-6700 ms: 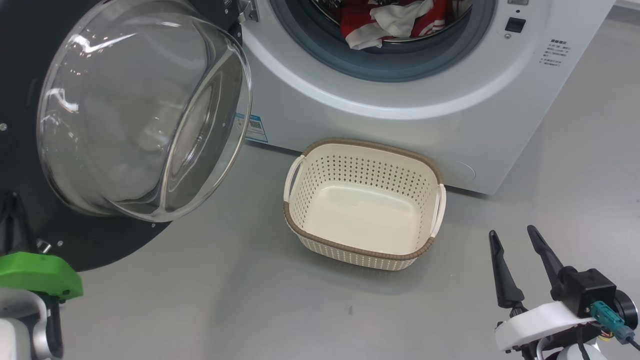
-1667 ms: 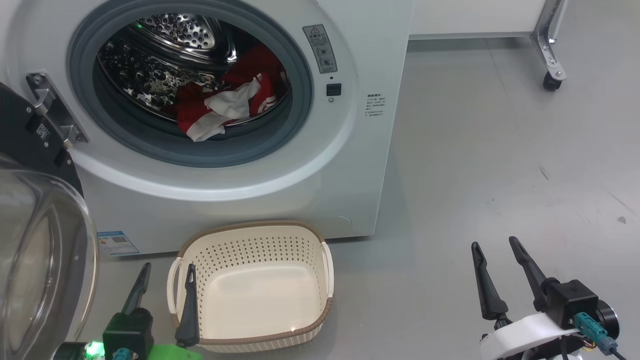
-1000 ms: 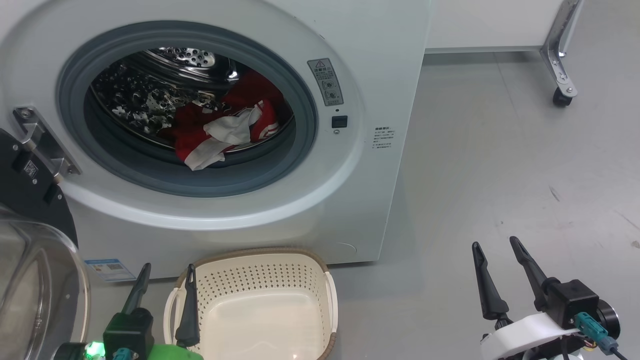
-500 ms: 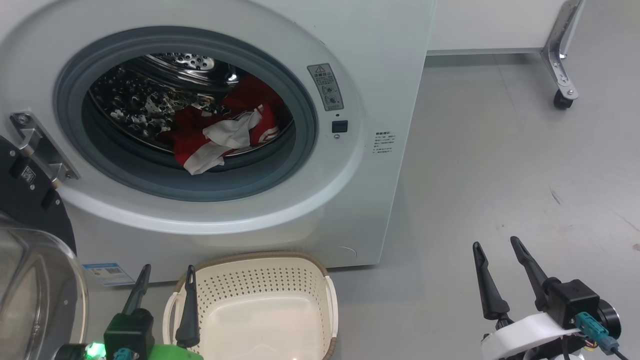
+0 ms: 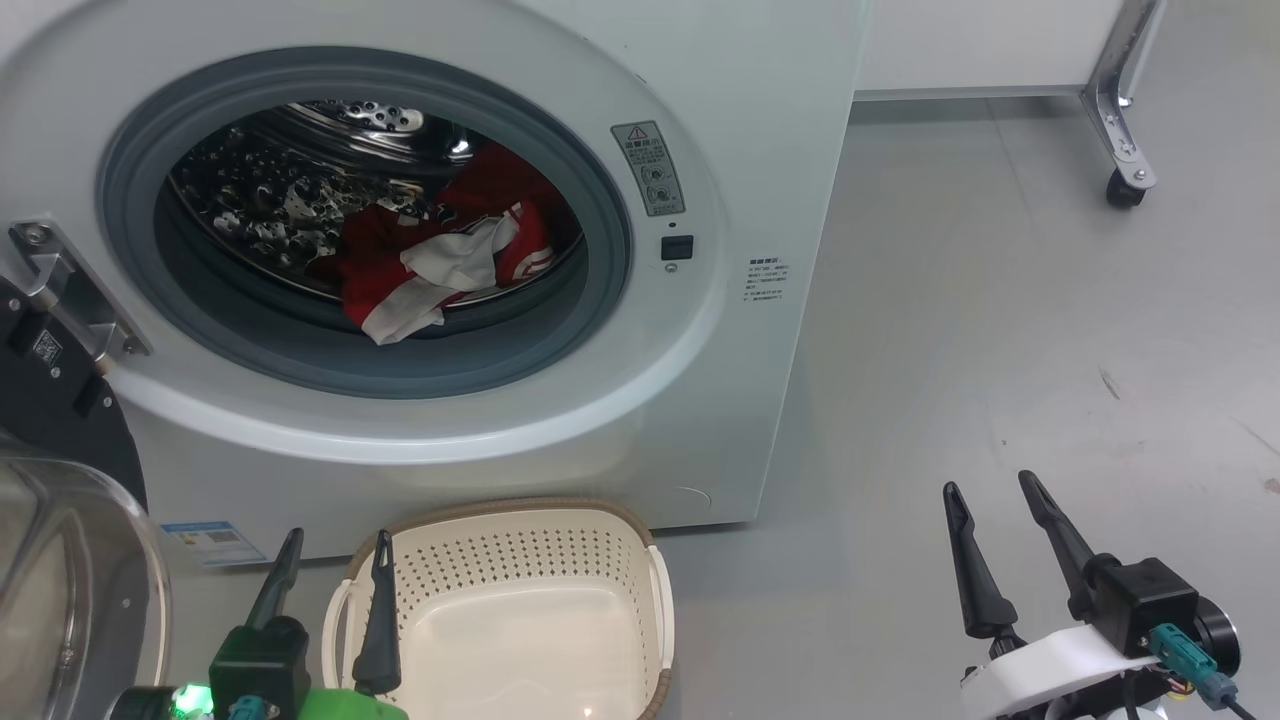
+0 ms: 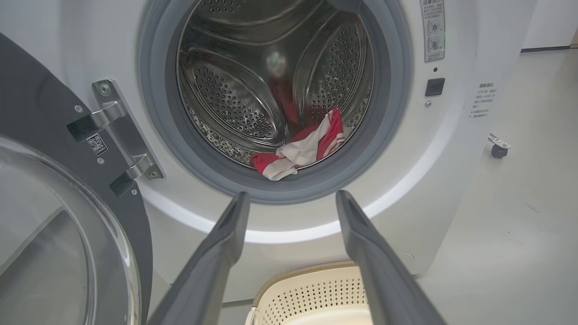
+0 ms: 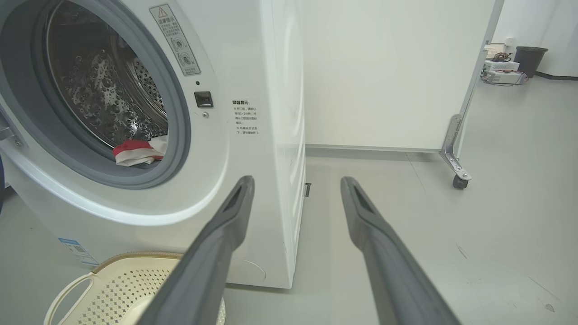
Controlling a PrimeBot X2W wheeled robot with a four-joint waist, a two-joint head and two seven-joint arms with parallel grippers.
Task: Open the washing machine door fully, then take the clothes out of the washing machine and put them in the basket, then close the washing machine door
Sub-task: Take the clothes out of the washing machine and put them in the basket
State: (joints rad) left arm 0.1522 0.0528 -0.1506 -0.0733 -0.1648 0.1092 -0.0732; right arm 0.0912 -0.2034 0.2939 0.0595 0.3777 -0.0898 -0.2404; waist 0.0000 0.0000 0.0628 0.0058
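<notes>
The white washing machine (image 5: 760, 120) (image 6: 451, 149) (image 7: 253, 54) stands with its door (image 5: 50, 560) (image 6: 49, 234) swung wide open to the left. Red and white clothes (image 5: 440, 255) (image 6: 302, 149) (image 7: 135, 151) lie at the front of the steel drum. The cream basket (image 5: 520, 610) (image 6: 316, 293) (image 7: 113, 289) sits empty on the floor below the opening. My left gripper (image 5: 335, 545) (image 6: 291, 201) is open, high over the basket's left rim. My right gripper (image 5: 990, 490) (image 7: 295, 185) is open over the bare floor, right of the machine.
Grey floor (image 5: 1000, 330) spreads to the right of the washer. A white panel on a metal leg with a caster (image 5: 1125, 190) (image 7: 459, 180) stands behind at the right. Far off in the right wrist view stands a dark bin (image 7: 528, 58).
The head view has shifted slightly, so the washer sits a touch further left. The left gripper has opened, the right stays open, and both have moved up. The clothes have not moved.
</notes>
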